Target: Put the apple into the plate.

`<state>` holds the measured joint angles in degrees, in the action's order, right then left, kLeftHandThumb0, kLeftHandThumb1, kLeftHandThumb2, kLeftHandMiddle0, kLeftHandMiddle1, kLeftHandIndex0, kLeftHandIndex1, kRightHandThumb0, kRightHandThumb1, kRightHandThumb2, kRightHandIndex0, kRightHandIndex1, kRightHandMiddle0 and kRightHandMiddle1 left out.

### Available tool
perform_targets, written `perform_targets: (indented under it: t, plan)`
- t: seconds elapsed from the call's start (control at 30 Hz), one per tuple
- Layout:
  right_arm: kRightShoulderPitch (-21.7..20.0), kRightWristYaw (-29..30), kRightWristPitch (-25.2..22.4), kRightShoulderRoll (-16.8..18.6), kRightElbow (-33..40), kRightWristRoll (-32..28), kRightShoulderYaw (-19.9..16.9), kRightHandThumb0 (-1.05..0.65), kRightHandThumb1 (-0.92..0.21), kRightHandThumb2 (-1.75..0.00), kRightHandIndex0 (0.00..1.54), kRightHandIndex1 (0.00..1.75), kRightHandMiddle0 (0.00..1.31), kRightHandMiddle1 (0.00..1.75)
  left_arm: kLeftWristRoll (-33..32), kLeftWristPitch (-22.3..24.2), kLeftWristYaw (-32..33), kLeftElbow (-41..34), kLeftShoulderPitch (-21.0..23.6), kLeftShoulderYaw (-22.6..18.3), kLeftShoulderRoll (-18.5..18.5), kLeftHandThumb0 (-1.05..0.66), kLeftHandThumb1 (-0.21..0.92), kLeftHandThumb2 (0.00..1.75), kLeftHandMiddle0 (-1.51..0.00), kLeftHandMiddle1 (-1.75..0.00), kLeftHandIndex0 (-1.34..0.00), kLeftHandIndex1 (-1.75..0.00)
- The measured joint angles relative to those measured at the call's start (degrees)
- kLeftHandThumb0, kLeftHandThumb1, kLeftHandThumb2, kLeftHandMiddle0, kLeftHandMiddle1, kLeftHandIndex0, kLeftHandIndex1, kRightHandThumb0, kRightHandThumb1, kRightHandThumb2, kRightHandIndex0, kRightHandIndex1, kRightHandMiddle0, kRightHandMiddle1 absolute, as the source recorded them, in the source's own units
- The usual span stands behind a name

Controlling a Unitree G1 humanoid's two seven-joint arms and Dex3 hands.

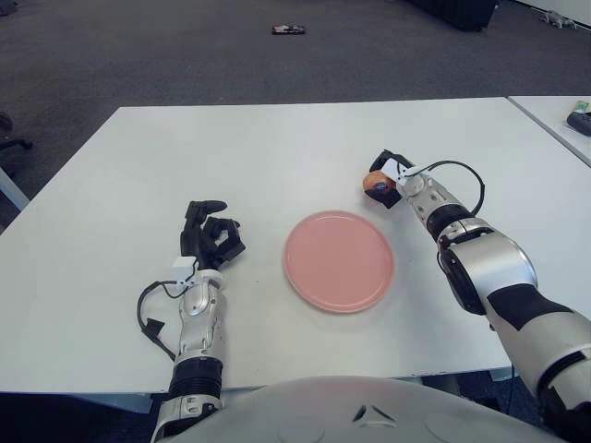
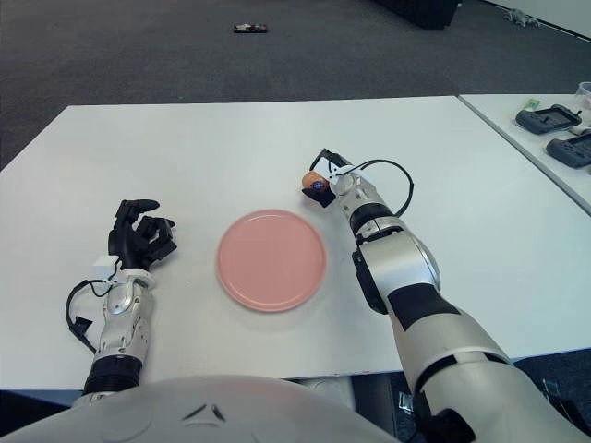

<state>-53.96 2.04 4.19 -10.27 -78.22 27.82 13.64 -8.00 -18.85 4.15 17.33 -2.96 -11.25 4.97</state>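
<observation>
Gripping the apple (image 1: 377, 184) in my right hand (image 1: 388, 180), I have it at the tips of my dark fingers (image 2: 325, 159), so much of its orange-red skin shows beside them. The fruit sits just beyond the far right rim of the pink plate (image 1: 339, 261), near it but not over it; whether the apple touches the white table (image 1: 277, 148) or is lifted slightly off it, I cannot tell. My right forearm runs back from that hand toward the lower right, silver and black, with a thin black cable looping beside the wrist.

The plate lies flat in the middle of the table in front of me, with nothing on it.

My left hand (image 2: 138, 235) shows to the left of the plate, well apart from it, its black fingers loosely bent and holding nothing. Its forearm reaches back toward the near table edge, with a cable hanging beside it.

Off to the far right, on a second table (image 2: 517, 101), lie a couple of dark devices (image 2: 551, 117). On the grey carpet (image 1: 185, 46) beyond the table sits a small dark object (image 1: 288, 29).
</observation>
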Motion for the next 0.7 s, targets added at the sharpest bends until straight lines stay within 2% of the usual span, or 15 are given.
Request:
perform_targets:
  t: [0.3, 0.7]
  plan:
    - [0.04, 2.42, 1.81, 0.34, 0.0, -0.12, -0.54, 0.0, -0.07, -1.58, 0.84, 1.64, 0.56, 1.75, 0.23, 0.7, 0.7, -0.41, 0.01, 0.04, -0.02, -0.01, 0.35, 1.28, -0.56, -1.75, -0.41, -1.7]
    - [-0.2, 3.46, 6.84, 0.33, 0.13, -1.85, -2.13, 0.0, -0.05, -1.59, 0.85, 1.64, 0.57, 1.75, 0.44, 0.65, 0.8, -0.3, 0.07, 0.07, -0.06, -0.01, 0.35, 1.29, -0.56, -1.75, -0.38, -1.74]
